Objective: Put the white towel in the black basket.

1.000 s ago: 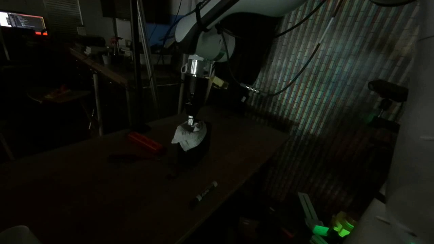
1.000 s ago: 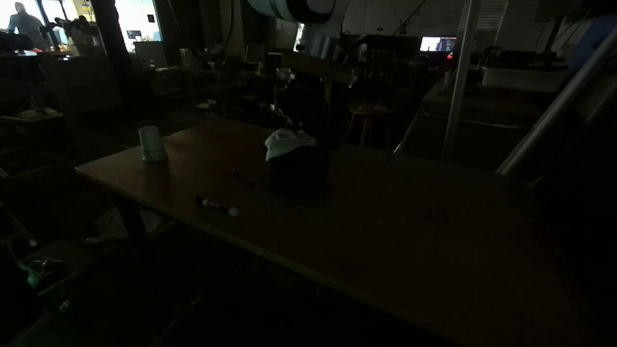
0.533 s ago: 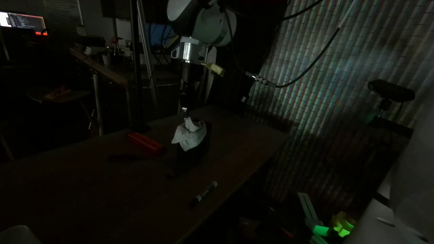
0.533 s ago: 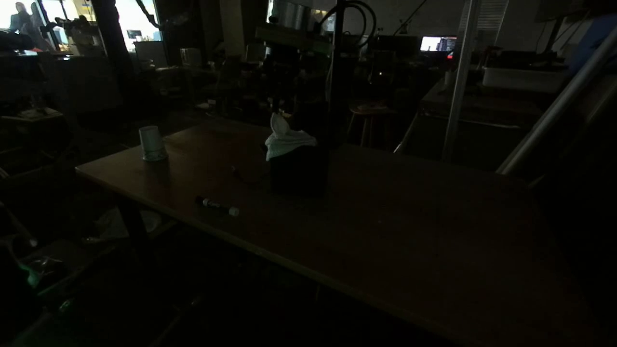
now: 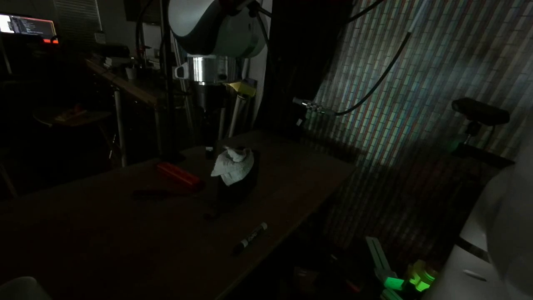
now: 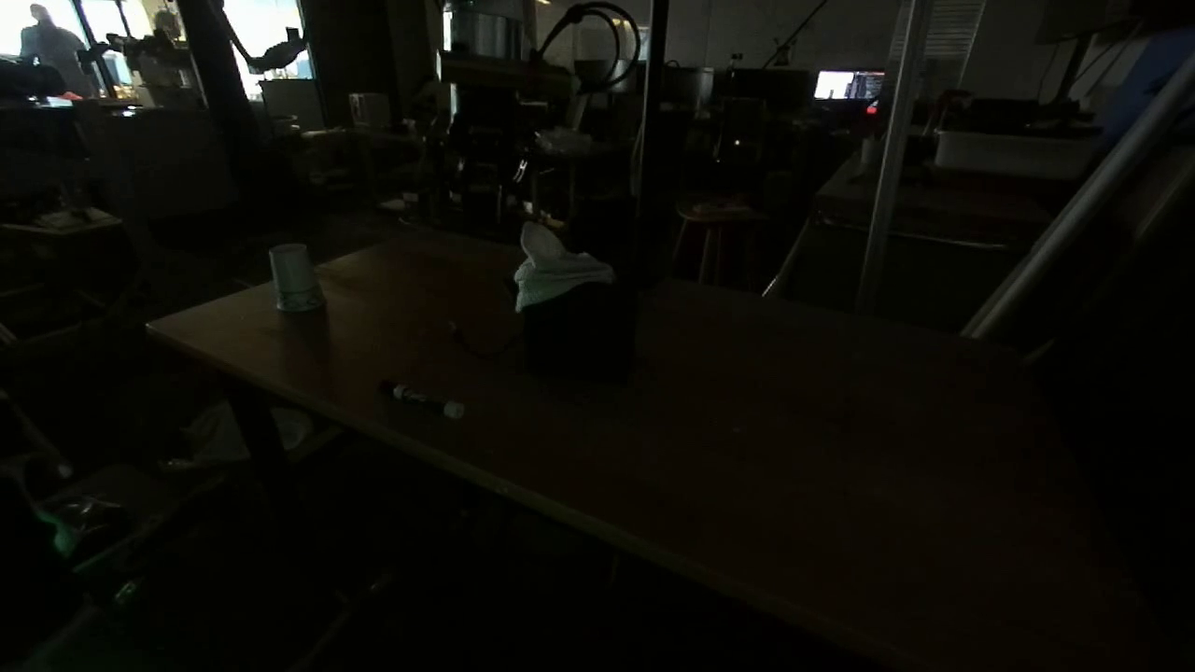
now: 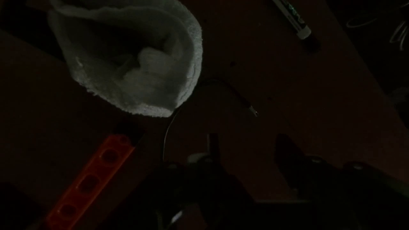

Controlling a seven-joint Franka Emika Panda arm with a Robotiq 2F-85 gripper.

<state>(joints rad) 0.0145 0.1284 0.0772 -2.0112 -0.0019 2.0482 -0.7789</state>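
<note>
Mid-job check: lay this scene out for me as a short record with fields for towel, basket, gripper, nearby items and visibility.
White towel: bunched at the top of the black basket, one fold sticking up, a corner hanging over the side
Basket: upright on the table, its inside hidden by cloth
Gripper: open, nothing between the jaws, clear of the towel in the wrist view
Nearby: red piece with round holes, marker, pale cup
Visibility: very dim; how deep the towel sits cannot be told
</note>
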